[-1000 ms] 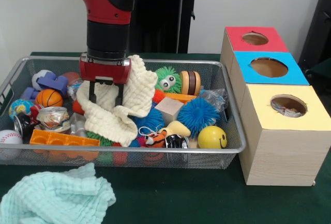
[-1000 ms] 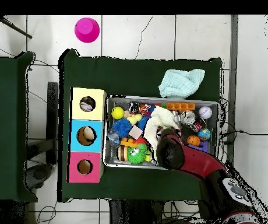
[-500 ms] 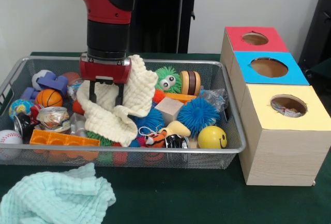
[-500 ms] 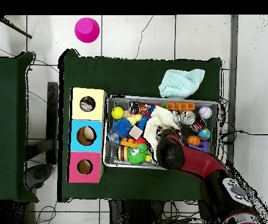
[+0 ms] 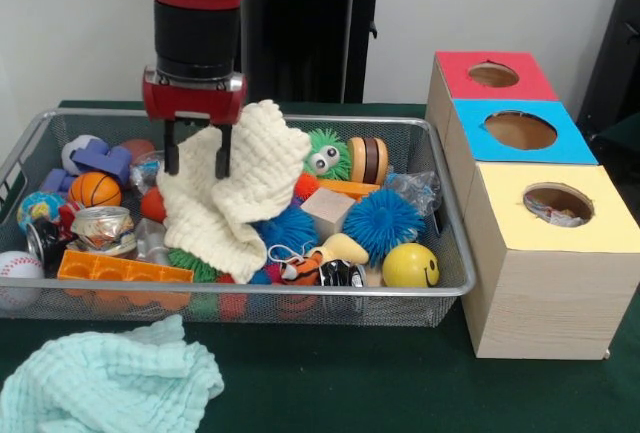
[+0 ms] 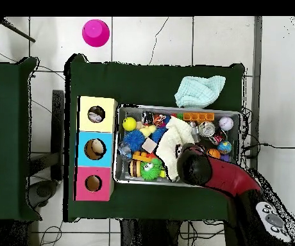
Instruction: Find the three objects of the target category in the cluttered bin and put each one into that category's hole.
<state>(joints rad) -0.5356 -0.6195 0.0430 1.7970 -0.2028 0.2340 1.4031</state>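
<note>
Green-clothed table (image 5: 400, 393), pale wall behind. Mint cloth (image 5: 105, 383) at front left corner. Wire bin (image 5: 440, 293) fills left and middle, packed with toys; gripper (image 5: 197, 161) over its left half, open at cream cloth (image 5: 235, 193), which hangs into clutter. One clear film wad (image 5: 415, 190) by bin's right edge. Yellow-top hole (image 5: 557, 203) at right edge, front box, film showing inside.

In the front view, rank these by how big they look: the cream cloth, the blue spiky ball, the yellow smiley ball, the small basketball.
1. cream cloth
2. blue spiky ball
3. yellow smiley ball, nearer the camera
4. small basketball, farther off, so the last two are unsure
</note>
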